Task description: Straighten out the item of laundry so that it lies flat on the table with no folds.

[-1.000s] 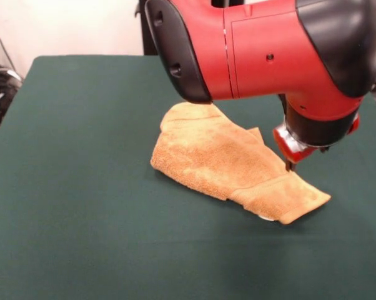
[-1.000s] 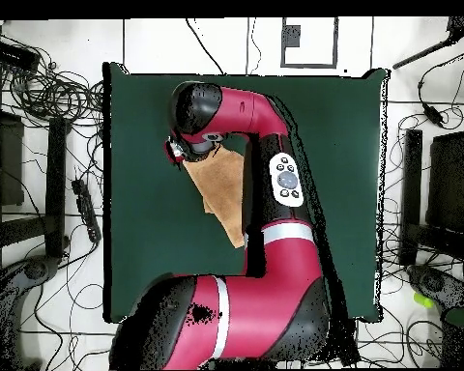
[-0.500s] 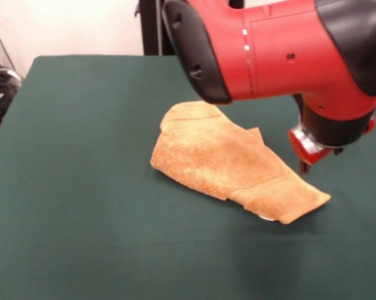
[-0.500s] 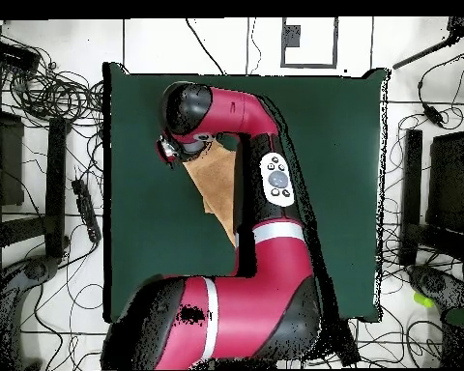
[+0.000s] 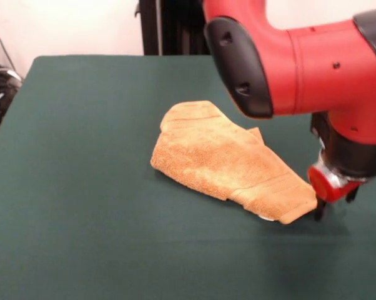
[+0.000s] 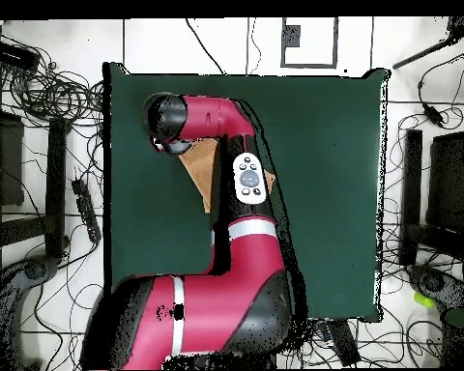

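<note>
Towel: a small golden-orange terry-cloth towel is seen lying crumpled and folded over itself near the middle of the front view.
Towel band: a ribbed woven band is shown near its lower right end, where a bit of white peeks from underneath.
Tabletop: the dark green felt-like tabletop is spread well beyond the towel on every side.
Arm: the red and black robot arm is seen entering from the upper right of the front view.
Jaws: the gripper is held low, just beside the towel's right tip; the jaws are open.
Overhead: most of the towel is covered by the arm.
</note>
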